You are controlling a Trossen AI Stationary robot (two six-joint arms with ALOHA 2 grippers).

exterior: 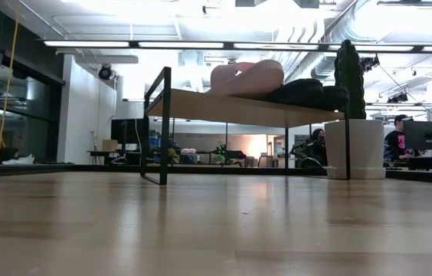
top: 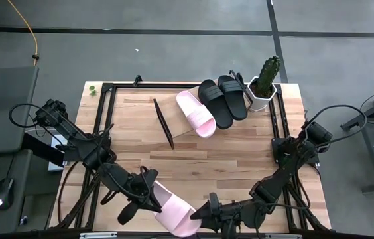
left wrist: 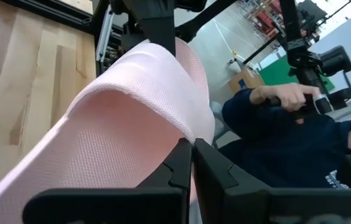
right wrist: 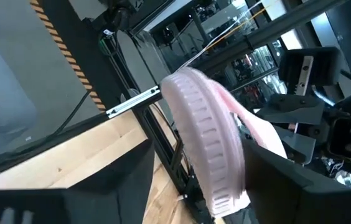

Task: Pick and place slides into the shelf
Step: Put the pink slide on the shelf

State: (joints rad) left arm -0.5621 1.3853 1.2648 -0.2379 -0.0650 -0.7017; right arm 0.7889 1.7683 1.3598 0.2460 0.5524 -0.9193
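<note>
Trouble I expect at bottom centre: left gripper [top: 148,196] pinches the pink slide [top: 174,211] by one edge, right gripper [top: 203,212] holds its toe; a bump could twist it free before the shelf [top: 174,119].

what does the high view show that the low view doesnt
Only the high view shows both arms at the table's near edge: the left claw shut on a pink slide, with the right claw gripping that slide's other end. Only the low view shows the room behind under the shelf. Both show the shelved pink slide, two black slides and the cactus pot.
</note>
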